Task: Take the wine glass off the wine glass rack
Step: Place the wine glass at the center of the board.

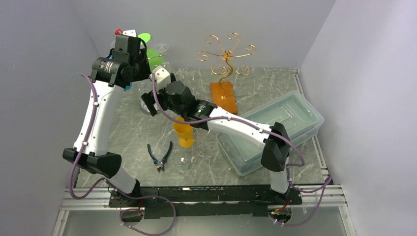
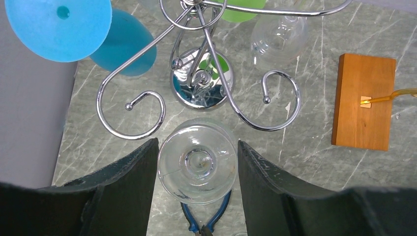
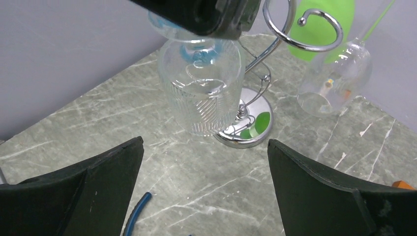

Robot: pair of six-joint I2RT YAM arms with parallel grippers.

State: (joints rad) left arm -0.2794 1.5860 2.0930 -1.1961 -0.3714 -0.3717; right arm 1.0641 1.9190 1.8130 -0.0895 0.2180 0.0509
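**Top view.** Left arm (image 1: 98,113) and right arm (image 1: 231,123) both reach into the back-left corner, wrists close together. We cannot pick out the glass beneath them here.

**Left wrist view.** Wine glass (image 2: 197,163), seen from above onto its foot: long axis vertical, foot up, bowl down. Left gripper (image 2: 196,145) pinches it, one finger touching each side of the foot. The glass sits just on the near side of the wine glass rack (image 2: 194,91), outside the chrome curls; we judge it free of its hook. Pliers (image 2: 204,221) lie on the table below.

**Right wrist view.** Right gripper (image 3: 204,143) spread wide, nothing between its fingers. The glass hangs ahead of it and above, under the left gripper, off the table. We judge the left arm the one to carry it away from the rack.
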